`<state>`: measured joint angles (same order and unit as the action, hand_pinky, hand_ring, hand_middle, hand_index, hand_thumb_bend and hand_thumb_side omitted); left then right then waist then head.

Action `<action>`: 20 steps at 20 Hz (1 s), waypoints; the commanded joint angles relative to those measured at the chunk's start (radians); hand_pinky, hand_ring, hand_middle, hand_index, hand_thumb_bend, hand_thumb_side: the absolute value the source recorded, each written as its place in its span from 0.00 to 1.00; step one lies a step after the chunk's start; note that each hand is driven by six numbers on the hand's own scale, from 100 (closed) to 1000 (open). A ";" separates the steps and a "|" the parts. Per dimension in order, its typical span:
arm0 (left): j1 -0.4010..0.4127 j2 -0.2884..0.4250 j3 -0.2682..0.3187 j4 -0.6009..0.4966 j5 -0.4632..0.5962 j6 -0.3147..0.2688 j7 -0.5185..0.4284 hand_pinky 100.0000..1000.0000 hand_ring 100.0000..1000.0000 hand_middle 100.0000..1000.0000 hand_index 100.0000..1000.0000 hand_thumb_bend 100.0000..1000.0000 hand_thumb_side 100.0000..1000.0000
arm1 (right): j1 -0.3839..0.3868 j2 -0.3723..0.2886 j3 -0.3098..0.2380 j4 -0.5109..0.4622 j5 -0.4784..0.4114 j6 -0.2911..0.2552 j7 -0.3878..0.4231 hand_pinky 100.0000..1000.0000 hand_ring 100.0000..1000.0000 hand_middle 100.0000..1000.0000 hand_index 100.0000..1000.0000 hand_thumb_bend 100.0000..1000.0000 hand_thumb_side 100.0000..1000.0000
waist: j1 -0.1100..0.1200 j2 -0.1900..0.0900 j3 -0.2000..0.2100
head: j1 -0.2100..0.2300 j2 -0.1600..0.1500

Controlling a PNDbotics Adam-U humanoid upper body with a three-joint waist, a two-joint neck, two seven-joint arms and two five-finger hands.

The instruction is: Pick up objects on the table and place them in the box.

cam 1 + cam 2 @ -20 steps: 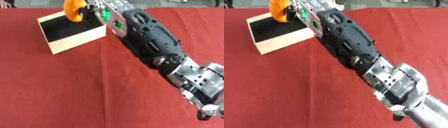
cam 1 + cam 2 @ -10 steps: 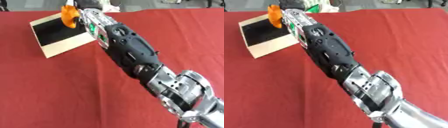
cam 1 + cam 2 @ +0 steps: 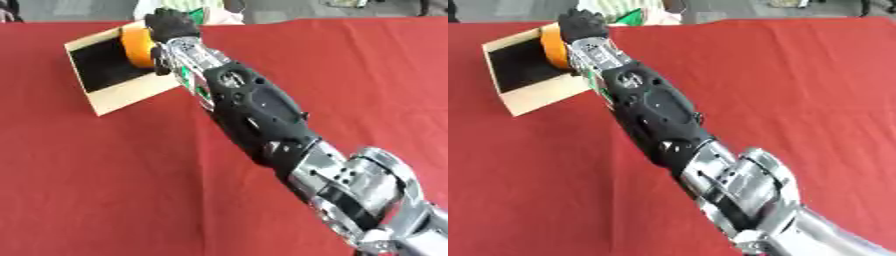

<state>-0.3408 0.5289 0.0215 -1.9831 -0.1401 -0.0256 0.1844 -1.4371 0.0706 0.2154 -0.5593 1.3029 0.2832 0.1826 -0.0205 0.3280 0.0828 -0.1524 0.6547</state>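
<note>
An orange round object is held over the open cardboard box at the far left of the red table. My right hand is curled round it, seen from the back, with the long black and silver arm stretching diagonally from the lower right. The orange thing sits at the box's right side, just above its dark inside. Whether it touches the box's floor is hidden by the hand. My left hand shows in neither view.
A green and white item lies just beyond the table's far edge behind the box. Bare red cloth spreads to the left of and below the box, and on the right of the arm.
My right hand has carried the orange object from above the box's far rim down toward the box's opening. The pictures have also shifted.
</note>
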 commanded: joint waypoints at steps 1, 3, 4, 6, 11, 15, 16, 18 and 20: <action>-0.010 0.015 0.002 -0.017 0.005 -0.001 -0.005 0.39 0.49 0.56 0.75 0.20 0.58 | -0.022 -0.014 -0.022 -0.015 0.059 -0.002 0.034 0.88 0.90 0.80 0.89 0.05 0.00 | 0.006 -0.020 0.002 | 0.005 0.000; -0.009 0.013 0.003 -0.017 0.005 0.000 -0.006 0.39 0.49 0.56 0.75 0.21 0.58 | -0.022 -0.012 -0.037 -0.031 0.093 -0.002 0.042 0.88 0.90 0.80 0.89 0.00 0.00 | 0.007 -0.022 0.000 | 0.007 0.001; -0.009 0.012 0.002 -0.017 0.006 0.000 -0.007 0.39 0.49 0.56 0.75 0.20 0.58 | -0.022 -0.011 -0.043 -0.039 0.109 -0.004 0.044 0.88 0.90 0.80 0.88 0.02 0.00 | 0.007 -0.023 -0.001 | 0.009 0.002; -0.009 0.012 0.002 -0.017 0.006 0.001 -0.009 0.39 0.49 0.56 0.75 0.20 0.58 | -0.025 -0.014 -0.050 -0.053 0.139 -0.007 0.046 0.88 0.90 0.79 0.88 0.00 0.00 | 0.008 -0.025 -0.005 | 0.012 0.003; -0.003 0.015 0.003 -0.017 0.005 0.004 -0.009 0.39 0.49 0.56 0.75 0.20 0.58 | -0.038 -0.044 -0.056 -0.139 0.147 -0.031 0.042 0.88 0.89 0.79 0.88 0.00 0.00 | 0.009 -0.033 -0.015 | 0.024 0.007; 0.000 0.016 0.003 -0.017 0.003 0.005 -0.010 0.39 0.49 0.56 0.75 0.20 0.58 | -0.050 -0.083 -0.047 -0.231 0.096 -0.044 0.027 0.89 0.89 0.78 0.89 0.00 0.00 | 0.011 -0.039 -0.024 | 0.032 0.010; 0.001 0.017 0.003 -0.017 0.002 0.005 -0.010 0.39 0.49 0.56 0.75 0.20 0.58 | -0.050 -0.096 -0.043 -0.264 0.074 -0.045 0.029 0.89 0.89 0.78 0.89 0.00 0.00 | 0.011 -0.040 -0.026 | 0.034 0.011; 0.004 0.020 0.004 -0.017 0.001 0.006 -0.010 0.39 0.49 0.56 0.75 0.20 0.58 | -0.050 -0.137 -0.023 -0.330 0.023 -0.045 0.051 0.88 0.88 0.78 0.88 0.00 0.00 | 0.011 -0.042 -0.032 | 0.040 0.017; 0.008 0.024 0.006 -0.017 -0.001 0.007 -0.008 0.39 0.49 0.56 0.75 0.20 0.58 | -0.045 -0.188 0.005 -0.391 -0.028 -0.052 0.084 0.88 0.88 0.78 0.88 0.00 0.00 | 0.010 -0.043 -0.038 | 0.049 0.023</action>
<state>-0.3272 0.5285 0.0217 -1.9831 -0.1382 -0.0197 0.1754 -1.4591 -0.0701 0.2087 -0.8943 1.3069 0.2344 0.2523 -0.0176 0.3105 0.0431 -0.1100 0.6687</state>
